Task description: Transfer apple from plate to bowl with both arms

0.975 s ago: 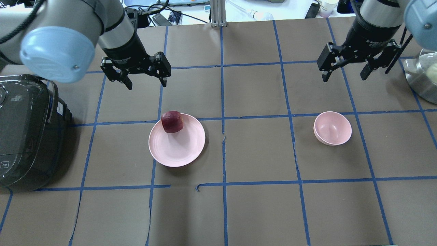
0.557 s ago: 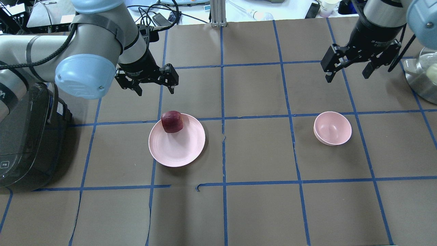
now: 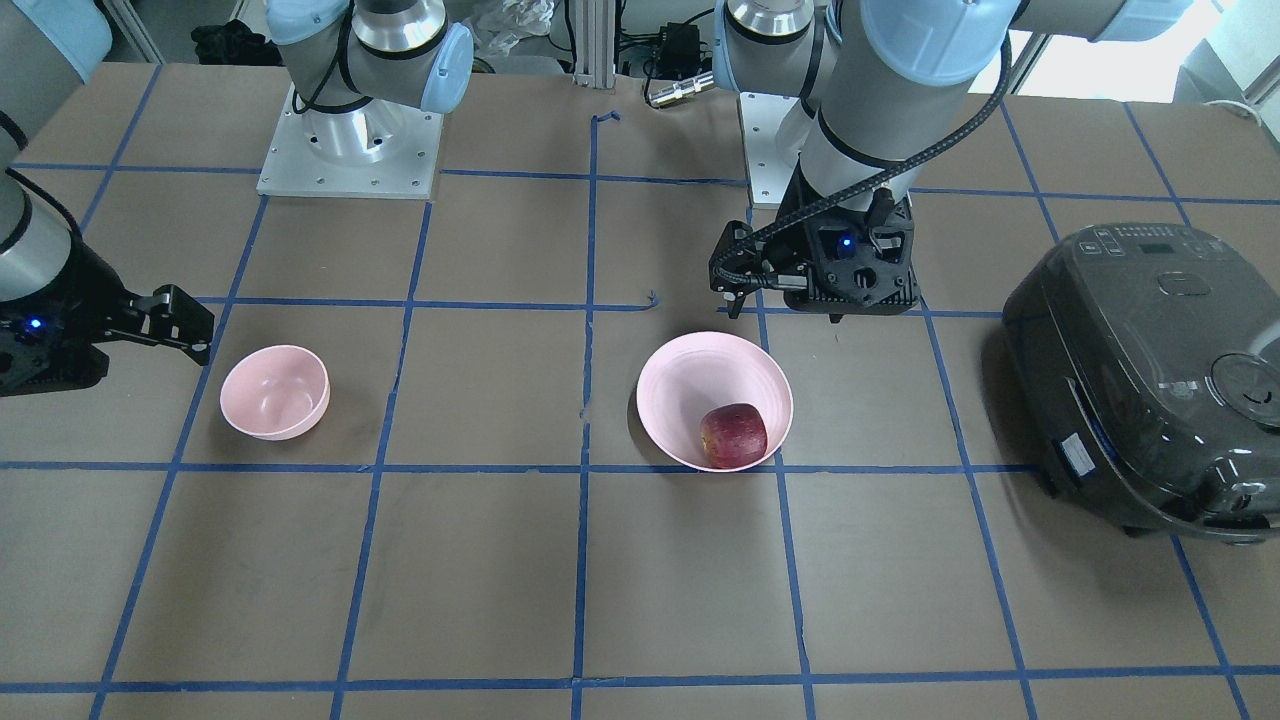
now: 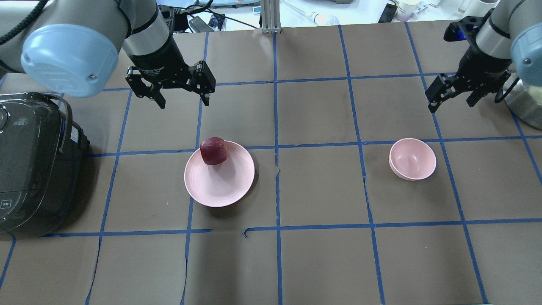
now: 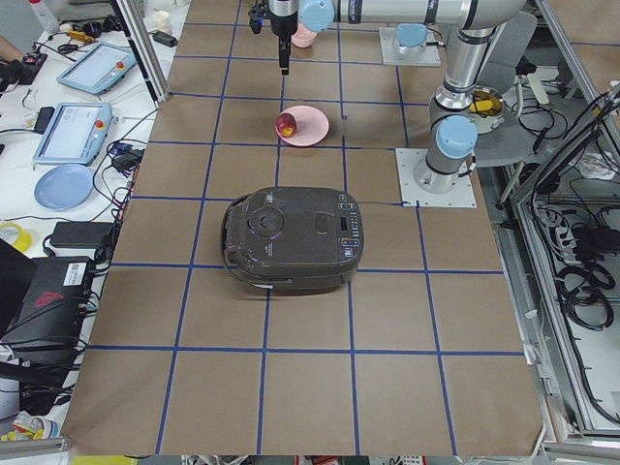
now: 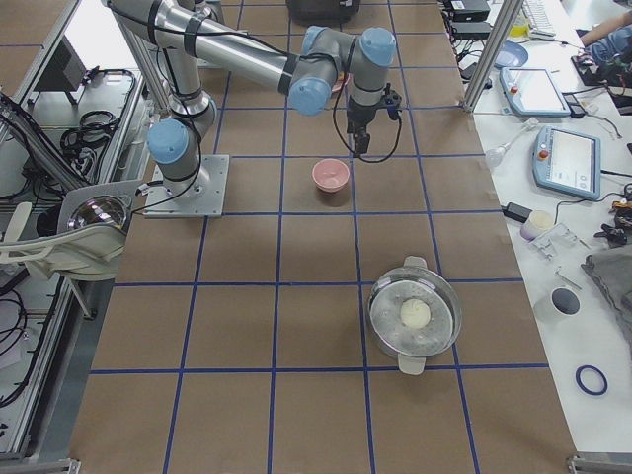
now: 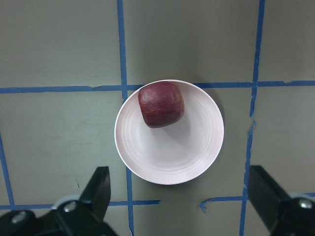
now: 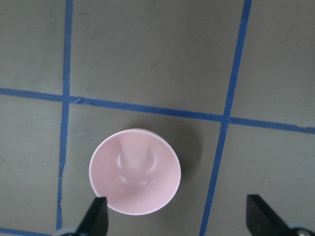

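Jaws of the left gripper (image 4: 184,102) are spread wide and nothing is held between them. It is poised above the bench (image 4: 317,190), just beyond the plate (image 4: 220,188) and clear of it. The right gripper (image 4: 451,106) is likewise parted and empty, held above the bench beyond the bowl (image 4: 413,159). Both are built of matte black angular links. The bench is covered in dull brown paper crossed by blue tape lines (image 4: 277,127). The plate is round, shallow and pale pink, with faint concentric rings. The apple (image 4: 213,151), dark red, streaked and squat, is seated on it against the far rim. The bowl, small, deep and smooth pink, is seen bare inside. A glossy dark rice cooker (image 4: 29,165) is set at the robot's left. A round steel pot (image 6: 375,326) at its right holds a pale lump (image 6: 418,314).
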You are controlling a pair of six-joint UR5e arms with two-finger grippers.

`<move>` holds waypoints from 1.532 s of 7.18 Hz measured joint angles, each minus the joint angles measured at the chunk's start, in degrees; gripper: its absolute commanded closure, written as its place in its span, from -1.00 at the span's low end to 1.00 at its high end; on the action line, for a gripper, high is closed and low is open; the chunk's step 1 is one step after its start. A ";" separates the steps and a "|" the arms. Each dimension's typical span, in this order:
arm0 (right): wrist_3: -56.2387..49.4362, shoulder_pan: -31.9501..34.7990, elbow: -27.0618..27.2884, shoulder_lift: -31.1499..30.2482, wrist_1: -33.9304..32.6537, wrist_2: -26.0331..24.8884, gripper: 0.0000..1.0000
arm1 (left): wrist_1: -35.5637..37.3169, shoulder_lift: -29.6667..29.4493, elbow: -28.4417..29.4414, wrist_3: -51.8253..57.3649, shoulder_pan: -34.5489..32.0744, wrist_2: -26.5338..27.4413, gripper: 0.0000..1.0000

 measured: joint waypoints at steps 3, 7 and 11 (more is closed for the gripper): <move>-1.16 -1.33 9.42 3.12 -13.24 -0.06 -1.00 | 14.95 -4.53 -8.85 -0.38 -0.20 -0.29 -0.93; -1.19 -1.40 13.66 7.70 -17.62 -0.05 0.08 | 24.61 -8.13 -16.67 -6.14 -0.20 -0.32 -0.88; -0.86 -1.40 13.68 9.14 -18.14 -0.26 1.00 | 32.22 -13.35 -17.79 -10.31 -0.30 -0.40 -0.84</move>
